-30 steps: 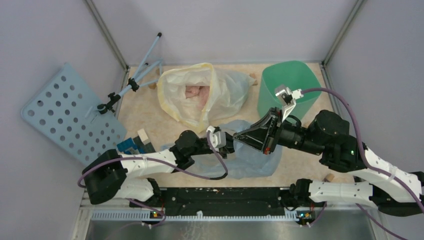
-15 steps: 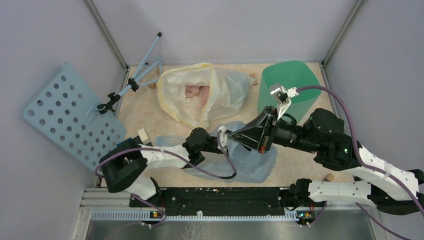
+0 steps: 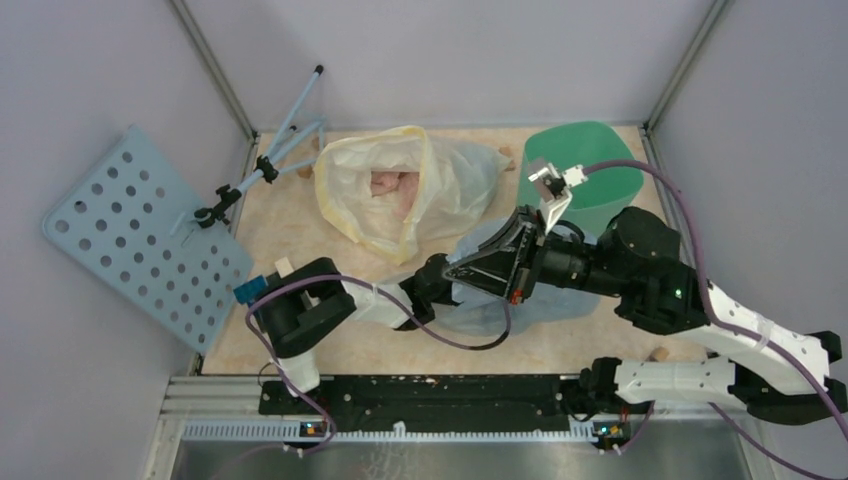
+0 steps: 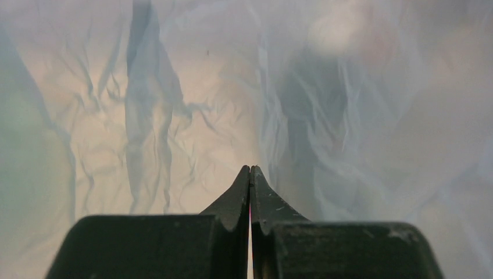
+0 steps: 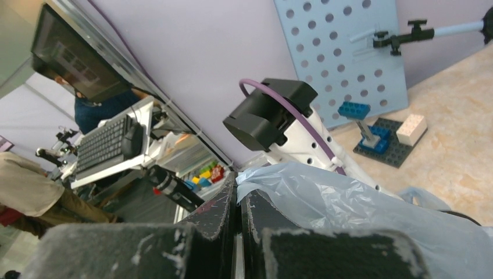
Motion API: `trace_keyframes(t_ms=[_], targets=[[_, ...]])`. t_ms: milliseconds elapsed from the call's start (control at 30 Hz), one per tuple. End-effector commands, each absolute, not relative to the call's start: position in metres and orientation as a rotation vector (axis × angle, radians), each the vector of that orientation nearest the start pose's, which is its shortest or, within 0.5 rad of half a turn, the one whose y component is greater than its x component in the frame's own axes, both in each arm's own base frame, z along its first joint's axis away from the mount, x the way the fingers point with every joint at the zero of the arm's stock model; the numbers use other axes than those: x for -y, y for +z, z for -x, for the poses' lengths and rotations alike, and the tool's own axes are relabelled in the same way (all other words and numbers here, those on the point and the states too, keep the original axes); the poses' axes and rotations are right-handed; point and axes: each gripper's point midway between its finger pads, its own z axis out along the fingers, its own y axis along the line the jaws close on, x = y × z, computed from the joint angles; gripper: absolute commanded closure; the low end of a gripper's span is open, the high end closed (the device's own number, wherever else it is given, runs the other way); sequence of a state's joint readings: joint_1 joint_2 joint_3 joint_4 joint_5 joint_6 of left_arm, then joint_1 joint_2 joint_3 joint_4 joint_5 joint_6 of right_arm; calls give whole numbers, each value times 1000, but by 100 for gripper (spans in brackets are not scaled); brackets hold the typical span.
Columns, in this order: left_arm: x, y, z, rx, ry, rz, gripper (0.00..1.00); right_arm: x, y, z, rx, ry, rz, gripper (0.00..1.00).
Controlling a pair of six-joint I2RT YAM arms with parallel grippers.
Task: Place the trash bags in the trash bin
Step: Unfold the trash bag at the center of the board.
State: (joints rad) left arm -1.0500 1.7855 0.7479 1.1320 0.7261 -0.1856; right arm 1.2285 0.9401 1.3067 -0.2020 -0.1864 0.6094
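Overhead, the pale-blue bag (image 3: 560,300) bunched on the counter (image 3: 290,220) near the mint-green bin (image 3: 600,160), hiding both claw tips. Closer, from the wrists: right claw (image 5: 238,195) clamped on the bag's edge; left claw (image 4: 250,174) closed tip to tip amid film, pinch unclear.

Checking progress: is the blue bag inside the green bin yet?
No, the blue bag is outside the green bin, in front of it.

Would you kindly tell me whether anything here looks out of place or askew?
The whitish bag with the yellow rim lies slumped open at the back, pinkish contents showing. The pale-blue trash bag is bunched and crumpled at the shut right gripper.
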Motion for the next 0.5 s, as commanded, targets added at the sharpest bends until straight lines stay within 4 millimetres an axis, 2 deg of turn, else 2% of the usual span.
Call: trace_keyframes(t_ms=[0, 133, 233, 300, 467], targets=[[467, 172, -123, -1180, -1368, -1312, 100, -285, 525, -46, -1321, 1642, 604, 100], [454, 207, -120, -1051, -1356, -1228, 99, -285, 521, -48, -1332, 1628, 597, 100], [446, 225, -118, -1021, -1342, -1210, 100, -286, 519, -48, -1336, 1635, 599, 100], [442, 232, -119, -1024, -1299, -1200, 100, -286, 518, -47, -1336, 1638, 597, 100], [428, 236, -129, -1060, -1104, -1207, 100, -280, 518, -48, -1336, 1631, 582, 100]])
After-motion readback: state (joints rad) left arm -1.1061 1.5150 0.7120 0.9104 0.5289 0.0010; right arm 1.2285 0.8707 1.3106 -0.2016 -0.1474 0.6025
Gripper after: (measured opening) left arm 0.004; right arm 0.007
